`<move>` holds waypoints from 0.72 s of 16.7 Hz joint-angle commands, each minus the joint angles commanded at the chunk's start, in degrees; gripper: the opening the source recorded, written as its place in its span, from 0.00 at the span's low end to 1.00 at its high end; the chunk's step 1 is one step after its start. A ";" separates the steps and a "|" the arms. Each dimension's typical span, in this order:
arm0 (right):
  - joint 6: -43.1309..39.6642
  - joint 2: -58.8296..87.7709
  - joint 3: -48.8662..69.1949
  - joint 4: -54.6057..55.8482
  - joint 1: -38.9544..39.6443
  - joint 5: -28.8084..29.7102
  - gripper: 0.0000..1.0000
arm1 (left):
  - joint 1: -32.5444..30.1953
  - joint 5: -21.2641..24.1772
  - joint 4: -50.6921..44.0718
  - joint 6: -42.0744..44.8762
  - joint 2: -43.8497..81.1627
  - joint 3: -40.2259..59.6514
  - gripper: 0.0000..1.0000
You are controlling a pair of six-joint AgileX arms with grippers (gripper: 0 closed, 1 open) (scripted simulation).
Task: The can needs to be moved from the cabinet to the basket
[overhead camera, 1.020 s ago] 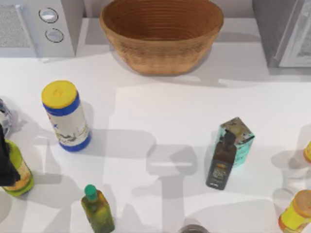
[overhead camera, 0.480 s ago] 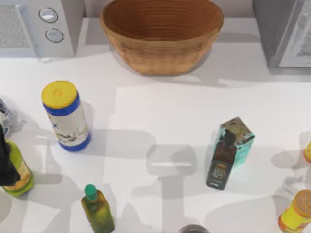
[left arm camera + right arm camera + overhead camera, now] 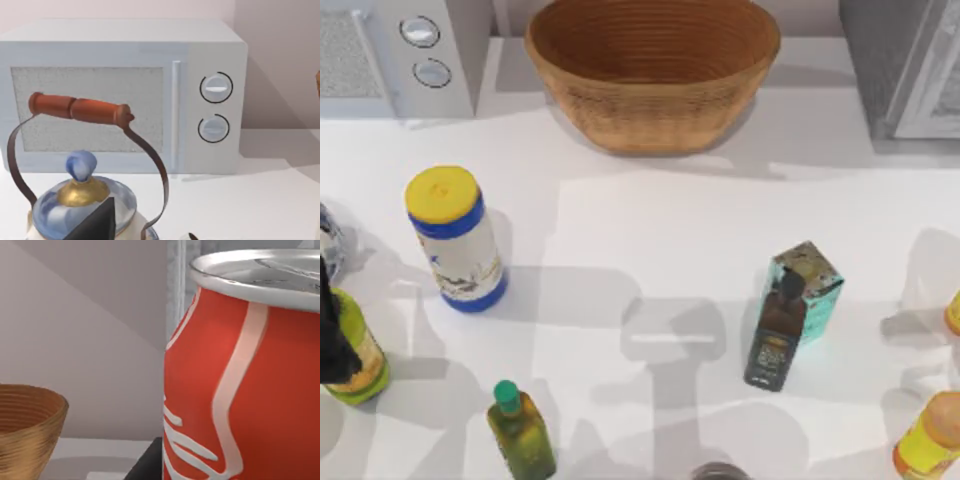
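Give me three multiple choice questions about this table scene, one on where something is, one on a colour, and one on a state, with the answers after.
1. Where is the basket? A) back middle of the table B) front left corner C) on the microwave
2. What colour is the lid of the blue-banded cylinder? A) green B) yellow C) red
3. How is the can standing? A) on its side B) upside down C) upright

Answers: A, the top view shows it at the back between the microwave and the cabinet; B, its top is yellow; C, its silver top faces up.

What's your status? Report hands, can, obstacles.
Left hand parked, table's left edge. Right hand close up on can, upright. Basket empty; nothing stands between it and cabinet.
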 joint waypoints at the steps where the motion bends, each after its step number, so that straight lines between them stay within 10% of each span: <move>1: -0.11 4.54 4.20 1.88 1.36 1.08 0.00 | 0.00 0.00 0.00 0.00 0.00 0.00 1.00; 12: -0.30 73.77 59.42 18.98 19.38 20.22 0.00 | 0.00 0.00 0.00 0.00 0.00 0.00 1.00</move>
